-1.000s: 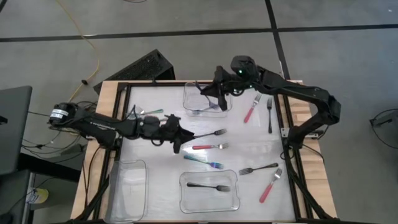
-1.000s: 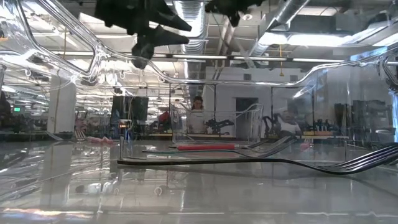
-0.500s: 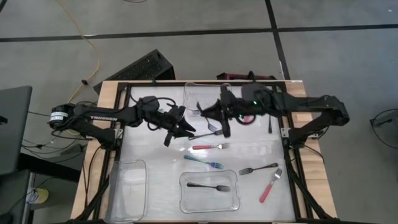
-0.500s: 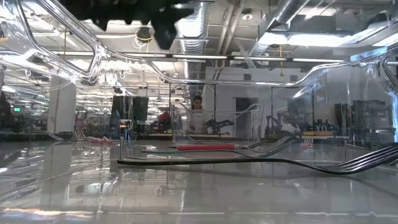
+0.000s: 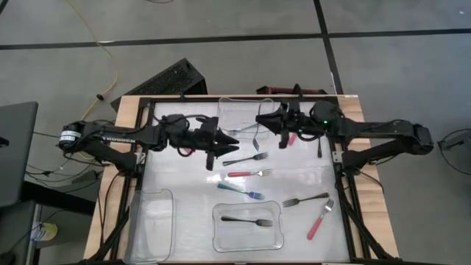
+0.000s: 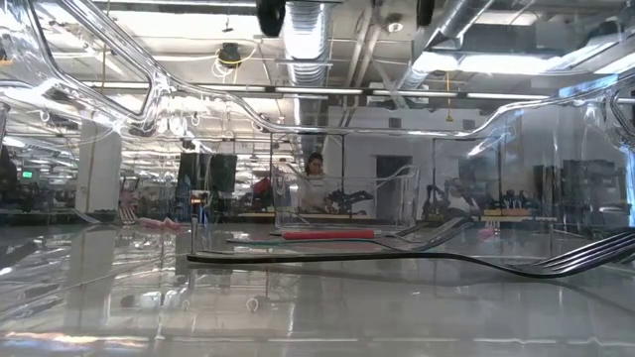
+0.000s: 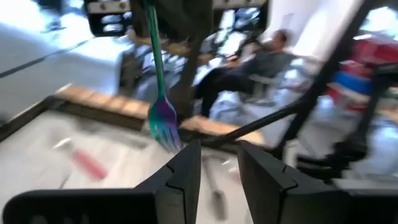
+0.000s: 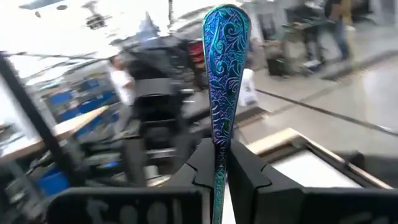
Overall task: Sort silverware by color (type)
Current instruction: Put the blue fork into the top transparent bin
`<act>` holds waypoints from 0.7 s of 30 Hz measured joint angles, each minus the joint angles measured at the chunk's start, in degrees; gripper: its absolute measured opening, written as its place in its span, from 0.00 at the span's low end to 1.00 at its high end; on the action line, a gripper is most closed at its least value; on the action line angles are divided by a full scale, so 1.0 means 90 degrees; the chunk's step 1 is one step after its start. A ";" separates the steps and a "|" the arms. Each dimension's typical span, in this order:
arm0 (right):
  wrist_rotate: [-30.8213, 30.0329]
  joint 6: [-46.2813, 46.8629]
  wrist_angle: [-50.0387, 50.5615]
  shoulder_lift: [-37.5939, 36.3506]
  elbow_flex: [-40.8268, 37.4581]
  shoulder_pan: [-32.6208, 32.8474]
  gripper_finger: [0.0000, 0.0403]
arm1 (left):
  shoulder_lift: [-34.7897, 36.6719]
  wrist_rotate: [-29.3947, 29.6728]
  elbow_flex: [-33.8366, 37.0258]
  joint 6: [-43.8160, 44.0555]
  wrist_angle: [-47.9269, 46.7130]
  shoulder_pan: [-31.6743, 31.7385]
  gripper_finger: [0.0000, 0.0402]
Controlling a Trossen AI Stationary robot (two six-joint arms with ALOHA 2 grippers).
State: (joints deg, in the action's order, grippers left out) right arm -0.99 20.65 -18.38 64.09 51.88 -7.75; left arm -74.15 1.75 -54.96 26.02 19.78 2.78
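My right claw (image 8: pixel 219 177) pinches a teal-blue iridescent engraved fork (image 8: pixel 222 74) by its handle, above the bench's far edge by the clear plastic bin (image 5: pixel 237 110). My left claw (image 7: pixel 217 163) hovers opposite, slightly parted, empty.

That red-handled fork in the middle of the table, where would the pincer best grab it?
Probably the red-handled fork is best gripped mid-handle, coming straight down with the pincer's fingers across it. It lies flat on the table, so only its top and sides are free. The handle looks thicker than the tines, and the teal fork lies apart from it.
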 joint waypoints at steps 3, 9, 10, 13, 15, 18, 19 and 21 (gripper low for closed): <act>-0.0423 0.0193 -0.0081 0.0247 -0.0056 -0.0079 0.11 | 0.0000 0.0847 -0.0014 0.0133 -0.0350 -0.0253 0.23; -0.0746 0.0290 -0.1108 0.0969 0.0011 0.0001 0.11 | 0.0001 0.2125 -0.0012 0.0507 -0.1174 -0.0620 0.23; -0.0766 0.0358 -0.1245 0.1085 0.0053 0.0025 0.11 | 0.0022 0.2221 -0.0012 0.0524 -0.1265 -0.0651 0.23; -0.0910 0.0616 -0.1375 0.1459 0.0302 0.0121 0.11 | 0.0133 0.2466 -0.0037 0.0433 -0.1495 -0.0686 0.23; -0.1105 0.0702 -0.1315 0.1631 0.0397 0.0218 0.11 | 0.0221 0.2660 -0.0191 0.0244 -0.1898 -0.0715 0.23; -0.1460 0.0704 -0.1344 0.1856 0.0558 0.0421 0.11 | 0.0255 0.3015 -0.0504 -0.0258 -0.2608 -0.0799 0.23; -0.1585 0.0704 -0.1337 0.1887 0.0597 0.0485 0.11 | 0.0252 0.3156 -0.0599 -0.0423 -0.2769 -0.0821 0.23; -0.1933 0.0669 -0.1326 0.1891 0.0609 0.0633 0.11 | 0.0224 0.3385 -0.0720 -0.0769 -0.2893 -0.0861 0.23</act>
State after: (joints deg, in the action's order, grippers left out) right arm -18.39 26.67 -30.32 81.11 57.36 -2.05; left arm -72.13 32.22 -61.44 19.10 -6.25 -4.97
